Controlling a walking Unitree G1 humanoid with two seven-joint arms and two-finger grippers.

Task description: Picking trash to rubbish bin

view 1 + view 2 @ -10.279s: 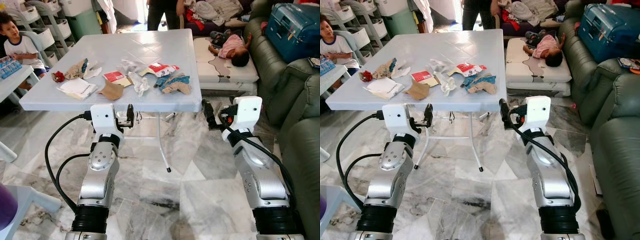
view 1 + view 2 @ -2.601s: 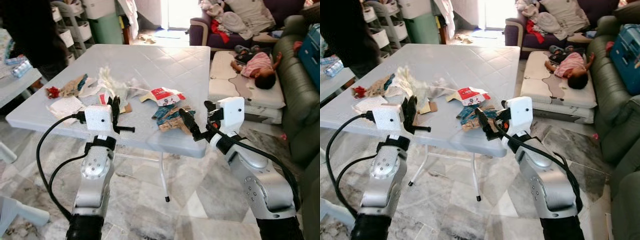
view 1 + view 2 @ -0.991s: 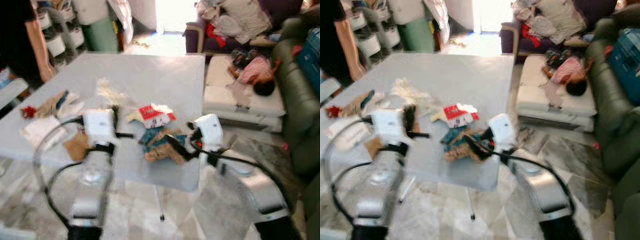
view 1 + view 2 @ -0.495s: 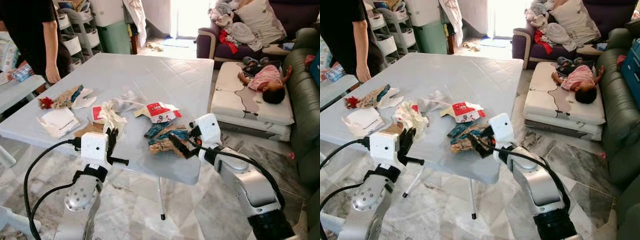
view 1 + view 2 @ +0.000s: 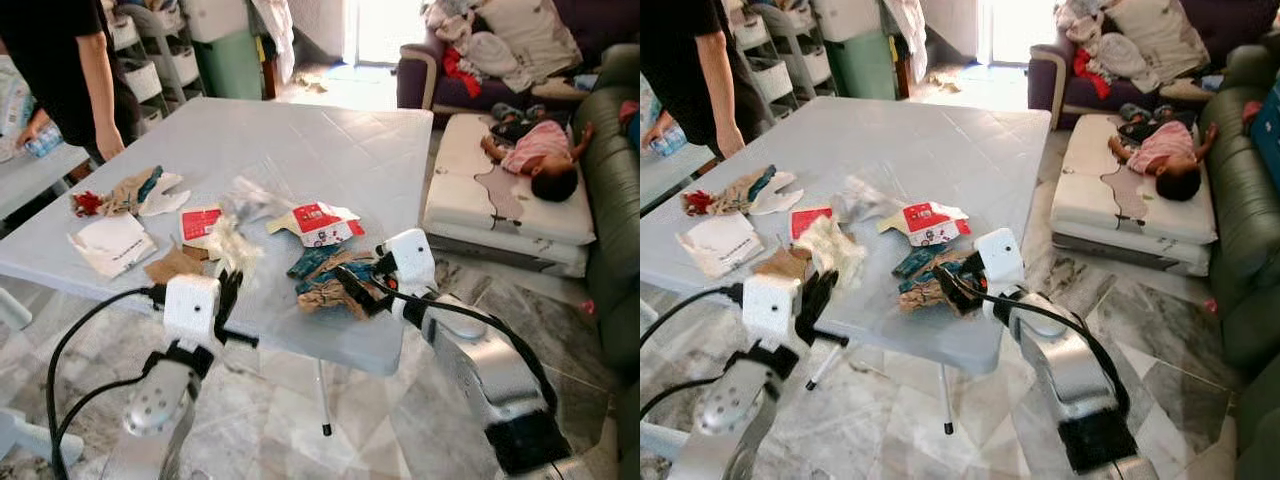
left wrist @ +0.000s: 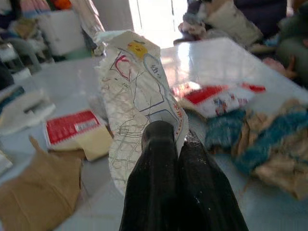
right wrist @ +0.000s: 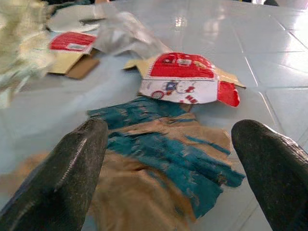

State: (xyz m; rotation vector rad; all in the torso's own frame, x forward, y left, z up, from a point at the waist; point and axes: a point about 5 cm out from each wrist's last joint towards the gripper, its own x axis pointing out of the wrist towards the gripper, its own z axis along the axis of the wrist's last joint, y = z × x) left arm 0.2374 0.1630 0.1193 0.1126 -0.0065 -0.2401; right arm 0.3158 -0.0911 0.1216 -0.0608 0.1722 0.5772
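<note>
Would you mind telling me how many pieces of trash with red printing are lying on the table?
2: a red and white carton near the table's middle, and a red card to its left. More may be hidden.

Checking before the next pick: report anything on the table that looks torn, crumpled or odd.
Everything there is rubbish: a ripped teal and brown paper wrapper near the front edge, a flattened red and white carton behind it, and a crumpled printed wrapper pinched in the left gripper.

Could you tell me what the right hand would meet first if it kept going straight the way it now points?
Most likely the crumpled teal and brown wrapper, which lies on the table directly between the open fingers of the right hand; the red and white carton lies beyond it.
</note>
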